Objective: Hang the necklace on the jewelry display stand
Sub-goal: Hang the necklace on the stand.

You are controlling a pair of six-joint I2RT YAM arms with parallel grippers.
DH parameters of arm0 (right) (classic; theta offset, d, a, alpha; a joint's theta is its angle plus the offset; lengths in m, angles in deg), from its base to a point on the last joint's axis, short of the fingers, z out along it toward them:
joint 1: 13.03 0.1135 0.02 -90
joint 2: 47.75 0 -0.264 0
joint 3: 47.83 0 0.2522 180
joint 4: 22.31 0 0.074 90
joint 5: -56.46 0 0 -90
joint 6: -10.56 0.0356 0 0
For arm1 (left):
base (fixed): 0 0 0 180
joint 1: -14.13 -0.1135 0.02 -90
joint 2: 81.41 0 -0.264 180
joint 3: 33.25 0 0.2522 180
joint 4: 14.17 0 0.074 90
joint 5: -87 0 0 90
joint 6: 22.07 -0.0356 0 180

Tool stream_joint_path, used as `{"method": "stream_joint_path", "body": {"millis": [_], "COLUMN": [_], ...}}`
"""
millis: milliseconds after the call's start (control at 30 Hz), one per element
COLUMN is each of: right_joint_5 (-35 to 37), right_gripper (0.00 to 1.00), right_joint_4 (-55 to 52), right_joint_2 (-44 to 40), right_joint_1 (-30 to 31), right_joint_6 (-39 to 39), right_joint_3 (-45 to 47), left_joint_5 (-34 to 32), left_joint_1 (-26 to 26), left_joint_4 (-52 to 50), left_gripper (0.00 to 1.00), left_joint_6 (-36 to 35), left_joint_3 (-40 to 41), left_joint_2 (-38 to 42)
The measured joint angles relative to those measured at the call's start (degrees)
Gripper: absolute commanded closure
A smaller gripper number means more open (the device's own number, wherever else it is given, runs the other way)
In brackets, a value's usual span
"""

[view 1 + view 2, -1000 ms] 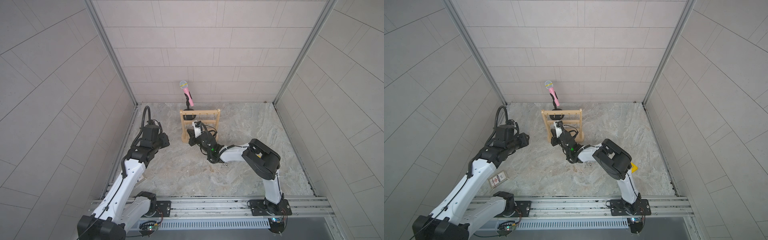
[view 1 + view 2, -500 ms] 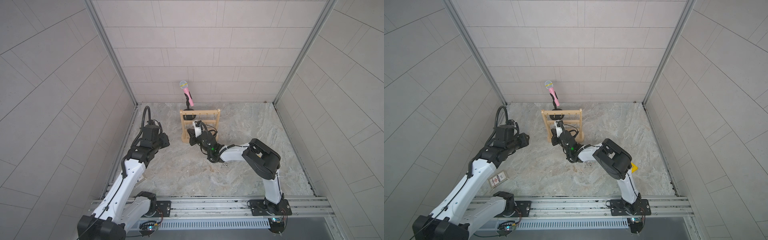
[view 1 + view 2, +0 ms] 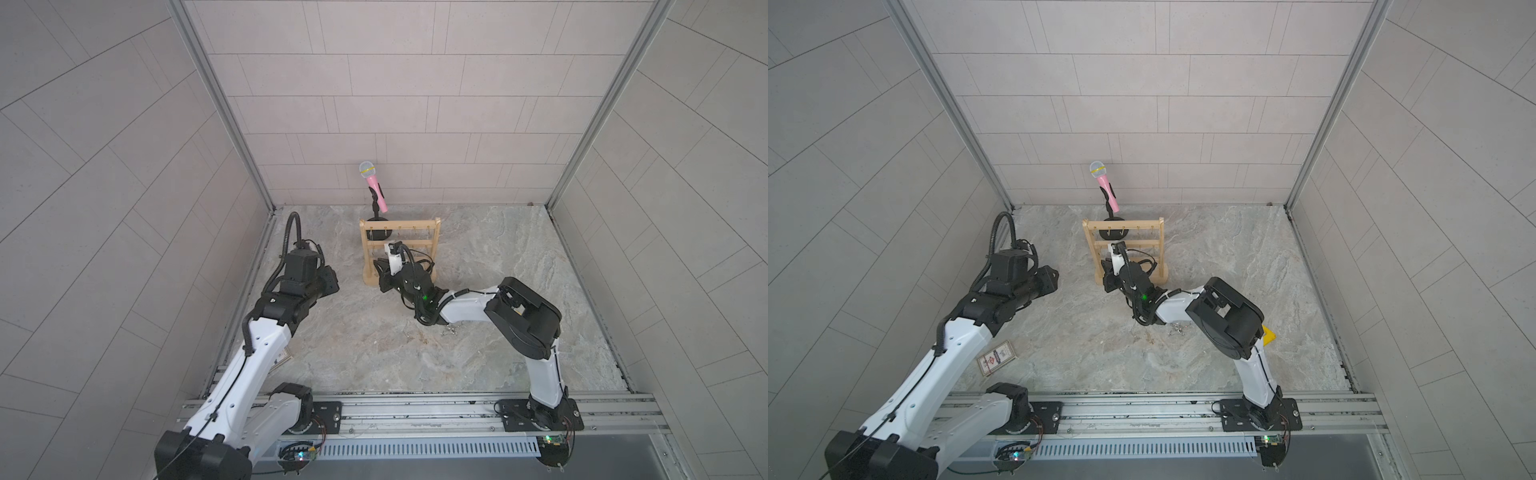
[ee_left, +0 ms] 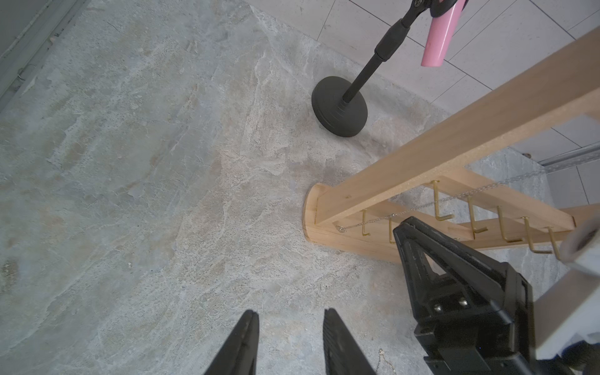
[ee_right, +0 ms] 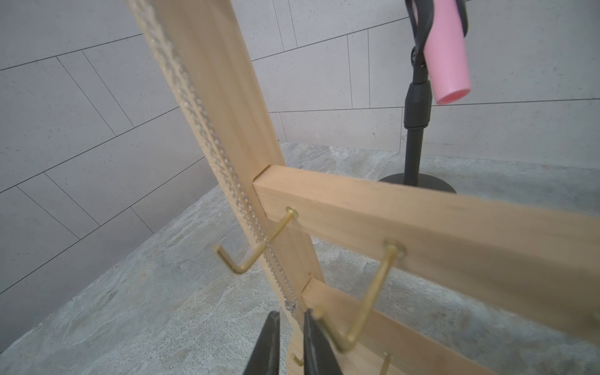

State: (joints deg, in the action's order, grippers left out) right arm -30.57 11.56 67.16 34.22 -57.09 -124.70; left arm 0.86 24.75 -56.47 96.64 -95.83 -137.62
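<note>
The jewelry display stand (image 3: 401, 226) (image 3: 1125, 226) is a light wooden rack with brass hooks at the back middle of the table. The necklace (image 5: 207, 130), a thin silver chain, hangs down along the stand's side post (image 5: 227, 107). In the left wrist view the necklace (image 4: 454, 196) runs past the hooks, and its ringed end lies near the base. My right gripper (image 5: 290, 316) (image 3: 380, 274) is at the post low down, open by a narrow gap, with the chain's clasp just beyond its tips. My left gripper (image 4: 290, 316) (image 3: 328, 278) hovers open and empty left of the stand.
A black stand with a pink microphone (image 3: 374, 185) (image 3: 1105, 183) rises just behind the rack. Small loose chains (image 3: 451, 330) (image 4: 386, 360) lie on the table under the right arm. A card box (image 3: 997, 358) lies by the left arm, a yellow piece (image 3: 1268, 334) behind the right elbow.
The right gripper's jaws have parted a little at the stand's post. Both arms stay almost where they were; the left gripper's opening is unchanged.
</note>
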Motion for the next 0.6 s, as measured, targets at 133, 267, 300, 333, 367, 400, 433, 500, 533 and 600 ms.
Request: {"method": "stream_joint_path", "body": {"millis": [133, 267, 300, 333, 367, 400, 433, 500, 533, 600], "right_joint_5": [-0.6, -1.6, -1.9, -2.2, -2.7, -3.0, -3.4, -4.3, -4.8, -5.6], "right_gripper": [0.80, 0.76, 0.76, 0.75, 0.75, 0.74, 0.74, 0.73, 0.73, 0.71], "right_joint_4": [-1.7, -3.3, -3.8, -4.5, -5.2, -5.9, -6.8, -10.0, -12.1, -17.3], "right_joint_2": [-2.5, -7.6, -8.9, -10.3, -11.8, -13.2, -14.8, -18.2, -20.0, -23.9], "right_joint_1": [0.0, 0.0, 0.0, 0.0, 0.0, 0.0, 0.0, 0.0, 0.0, 0.0], "right_joint_6": [-0.1, -0.1, -0.1, -0.2, -0.3, -0.3, -0.3, -0.3, -0.3, -0.3], "right_joint_3": [0.5, 3.1, 3.8, 4.6, 5.6, 6.6, 7.7, 9.9, 10.9, 12.9], "left_joint_5": [0.1, 0.4, 0.5, 0.6, 0.7, 0.8, 0.9, 0.8, 0.8, 0.7], "left_joint_1": [0.0, 0.0, 0.0, 0.0, 0.0, 0.2, 0.5, 1.4, 2.2, 4.3], "left_joint_4": [0.1, 0.2, 0.2, 0.2, 0.2, 0.2, 0.2, -0.2, -0.5, -1.5], "left_gripper": [0.62, 0.62, 0.62, 0.62, 0.62, 0.62, 0.62, 0.62, 0.62, 0.62], "left_joint_6": [0.0, -0.1, -0.1, -0.1, -0.1, -0.1, -0.1, -0.1, -0.1, 0.0], "left_joint_3": [0.0, 0.0, 0.0, 0.0, 0.0, 0.0, 0.0, -0.2, -0.5, -1.0], "left_joint_2": [-0.1, -0.5, -0.6, -0.7, -0.8, -0.9, -1.1, -1.7, -2.0, -2.3]}}
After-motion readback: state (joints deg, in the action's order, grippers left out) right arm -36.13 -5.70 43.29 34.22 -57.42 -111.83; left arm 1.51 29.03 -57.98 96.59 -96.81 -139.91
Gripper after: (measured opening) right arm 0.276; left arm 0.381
